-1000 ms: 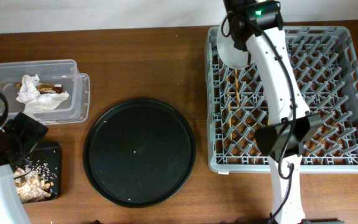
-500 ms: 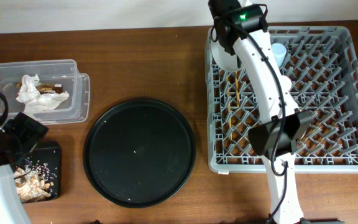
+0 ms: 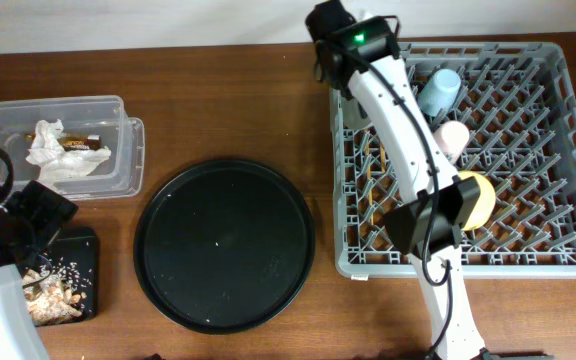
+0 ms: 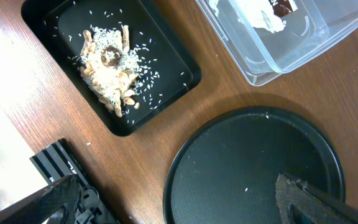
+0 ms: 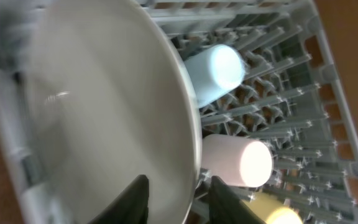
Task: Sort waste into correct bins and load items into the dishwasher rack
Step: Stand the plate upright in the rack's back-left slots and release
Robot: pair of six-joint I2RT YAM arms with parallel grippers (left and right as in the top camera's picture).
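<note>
Right tool [image 5: 178,198] pinches plate [image 5: 98,106] rim in rack [image 3: 528,150]

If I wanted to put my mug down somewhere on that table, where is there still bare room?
The round black tray is bare, as is the wood between the clear tub and the dishwasher rack. The rack's right half holds only pegs. It is crowded at the rack's left, where the plate, blue cup, pink cup and yellow bowl sit.

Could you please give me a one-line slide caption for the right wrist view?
Right gripper at the white plate standing on edge in the rack, beside blue cup and pink cup.
</note>
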